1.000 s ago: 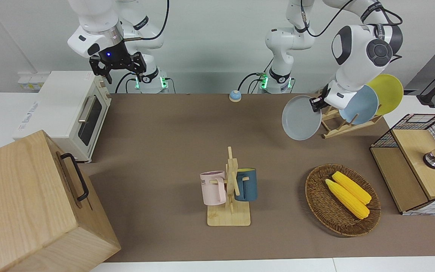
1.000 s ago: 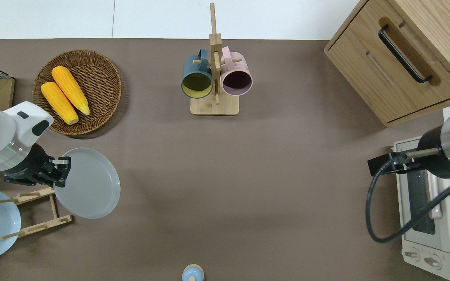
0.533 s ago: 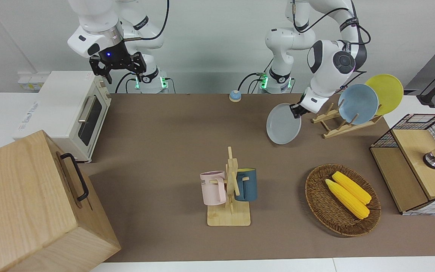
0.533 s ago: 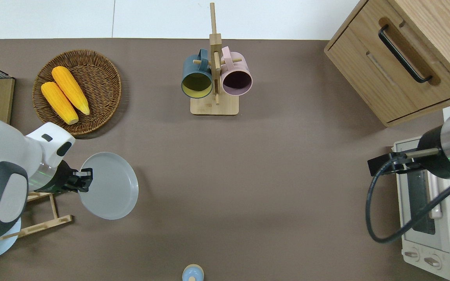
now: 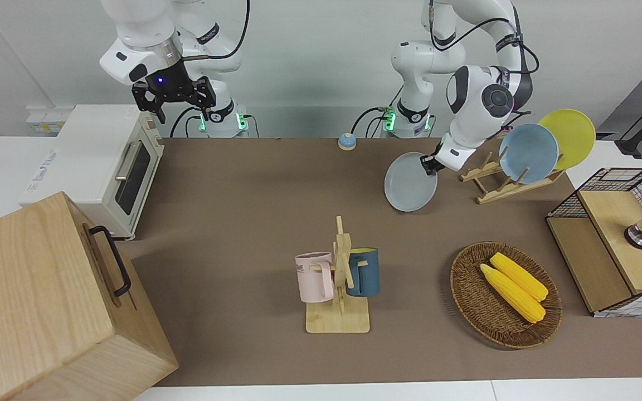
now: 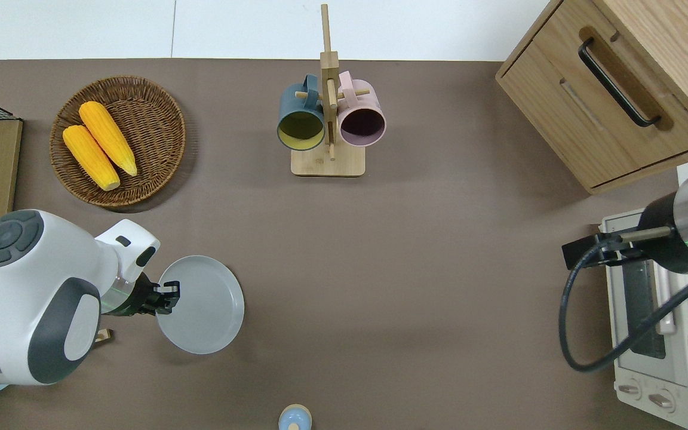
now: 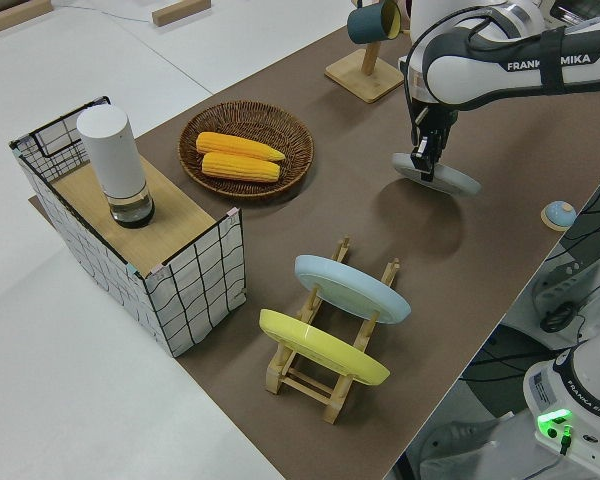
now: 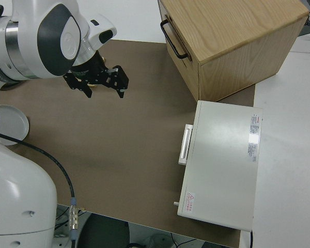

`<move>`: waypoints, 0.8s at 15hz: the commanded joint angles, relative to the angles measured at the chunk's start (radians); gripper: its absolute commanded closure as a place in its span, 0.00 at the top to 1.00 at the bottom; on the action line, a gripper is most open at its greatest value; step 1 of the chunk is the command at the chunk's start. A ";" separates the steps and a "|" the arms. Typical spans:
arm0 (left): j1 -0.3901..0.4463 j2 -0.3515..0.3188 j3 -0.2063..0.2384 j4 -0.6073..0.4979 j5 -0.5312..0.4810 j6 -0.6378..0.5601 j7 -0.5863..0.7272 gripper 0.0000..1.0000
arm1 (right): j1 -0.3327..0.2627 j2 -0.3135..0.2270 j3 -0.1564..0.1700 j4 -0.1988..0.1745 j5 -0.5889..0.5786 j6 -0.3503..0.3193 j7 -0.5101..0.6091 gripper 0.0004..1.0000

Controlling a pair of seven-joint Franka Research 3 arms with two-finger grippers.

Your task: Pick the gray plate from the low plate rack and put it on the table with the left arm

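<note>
My left gripper [image 5: 428, 165] [image 6: 168, 295] is shut on the rim of the gray plate [image 5: 410, 182] [image 6: 203, 304]. It holds the plate tilted and low over the table [image 5: 243, 195], beside the low plate rack [image 5: 499, 184], toward the table's middle. In the left side view the plate [image 7: 440, 178] hangs just above the matting; I cannot tell whether it touches. The rack [image 7: 330, 370] still holds a blue plate [image 5: 527, 153] and a yellow plate [image 5: 569, 136]. In the overhead view my left arm hides most of the rack. My right gripper [image 5: 173, 100] is open and parked.
A wicker basket [image 5: 505, 328] with two corn cobs lies farther from the robots than the plate. A mug stand [image 5: 339, 278] with two mugs stands mid-table. A wire-sided box [image 5: 616, 239], a toaster oven [image 5: 98, 167], a wooden cabinet [image 5: 48, 301] and a small blue bell [image 5: 346, 141] line the edges.
My left gripper has carried the gray plate away from the rack toward the table's middle and lowered it. The right arm has not moved.
</note>
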 commanded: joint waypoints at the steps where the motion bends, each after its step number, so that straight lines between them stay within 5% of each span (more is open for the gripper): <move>1: 0.001 0.012 -0.003 -0.015 0.000 0.019 -0.017 0.56 | -0.015 -0.005 0.007 0.006 0.004 -0.015 -0.003 0.99; 7: 0.010 0.019 0.000 -0.005 0.002 0.014 -0.015 0.63 | -0.015 -0.005 0.007 0.006 0.004 -0.015 -0.003 0.99; 9: 0.011 0.021 0.001 0.022 0.003 0.010 -0.014 0.76 | -0.013 -0.005 0.007 0.006 0.004 -0.015 -0.003 0.99; 11: 0.013 0.022 0.006 0.083 0.005 0.010 -0.013 0.99 | -0.013 -0.005 0.007 0.006 0.004 -0.015 -0.003 0.99; 12: 0.013 0.024 0.012 0.118 0.015 0.007 -0.012 1.00 | -0.015 -0.005 0.007 0.006 0.004 -0.015 -0.003 0.99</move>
